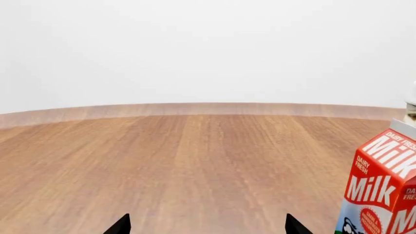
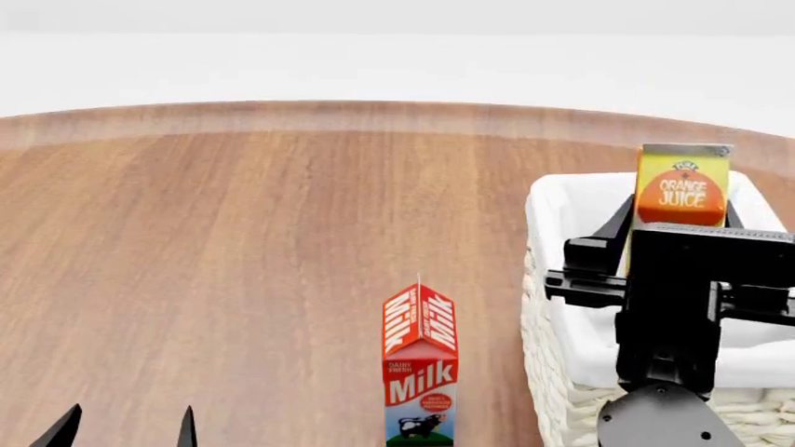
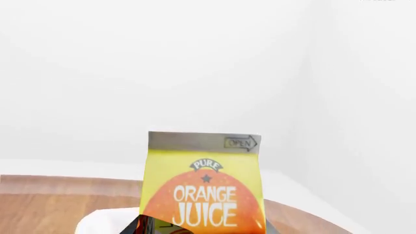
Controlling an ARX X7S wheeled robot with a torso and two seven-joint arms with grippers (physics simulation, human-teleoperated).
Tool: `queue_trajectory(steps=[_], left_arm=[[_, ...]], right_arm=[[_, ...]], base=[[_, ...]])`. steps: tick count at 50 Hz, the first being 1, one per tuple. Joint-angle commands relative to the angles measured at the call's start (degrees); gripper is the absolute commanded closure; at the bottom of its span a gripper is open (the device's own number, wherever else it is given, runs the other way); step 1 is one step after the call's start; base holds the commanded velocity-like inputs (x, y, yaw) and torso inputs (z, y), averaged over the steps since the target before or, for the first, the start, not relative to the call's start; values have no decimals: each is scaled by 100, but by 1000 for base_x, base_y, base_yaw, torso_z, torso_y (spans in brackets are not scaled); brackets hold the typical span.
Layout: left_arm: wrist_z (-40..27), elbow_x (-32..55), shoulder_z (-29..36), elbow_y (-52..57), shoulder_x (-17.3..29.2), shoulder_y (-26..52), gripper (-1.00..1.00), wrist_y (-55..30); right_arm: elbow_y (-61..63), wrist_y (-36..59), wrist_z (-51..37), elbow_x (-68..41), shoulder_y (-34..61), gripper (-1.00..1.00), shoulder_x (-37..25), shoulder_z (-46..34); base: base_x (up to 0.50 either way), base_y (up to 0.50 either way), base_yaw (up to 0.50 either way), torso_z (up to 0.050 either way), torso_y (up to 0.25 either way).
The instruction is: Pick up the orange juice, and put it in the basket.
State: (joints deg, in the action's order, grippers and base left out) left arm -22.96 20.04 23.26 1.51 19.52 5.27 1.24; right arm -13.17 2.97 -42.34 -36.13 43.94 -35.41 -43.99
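Right claw [image 2: 677, 233] gripping orange juice [image 3: 203, 185]

Right claw [image 2: 677, 244] clamped, left claw [image 2: 125, 430] parted.

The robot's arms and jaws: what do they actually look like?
All matte black. In the head view, the right gripper is a blocky, boxy unit with a flat crossbar, mounted on a rounded dark-grey wrist link. Only two slim, pointed black tips of the left gripper show. No cables, markings or sleeves are visible.

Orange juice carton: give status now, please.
Right end effector shut on yellow-green gabled orange juice carton, above cream wicker basket. Left end effector open, empty. Nothing blocking.
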Motion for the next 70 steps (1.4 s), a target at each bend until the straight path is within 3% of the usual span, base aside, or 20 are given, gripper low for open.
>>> queue_trajectory(steps=[1, 70], left_arm=[[-9, 10, 11, -2, 7, 3, -100, 7], [-65, 54, 80, -10, 54, 26, -100, 34]], right_arm=[[-264, 106, 111, 370, 234, 100, 134, 7], [-2241, -139, 688, 474, 914, 100, 900, 97]], base=[[0, 0, 0, 0, 10], [0, 0, 0, 0, 1]])
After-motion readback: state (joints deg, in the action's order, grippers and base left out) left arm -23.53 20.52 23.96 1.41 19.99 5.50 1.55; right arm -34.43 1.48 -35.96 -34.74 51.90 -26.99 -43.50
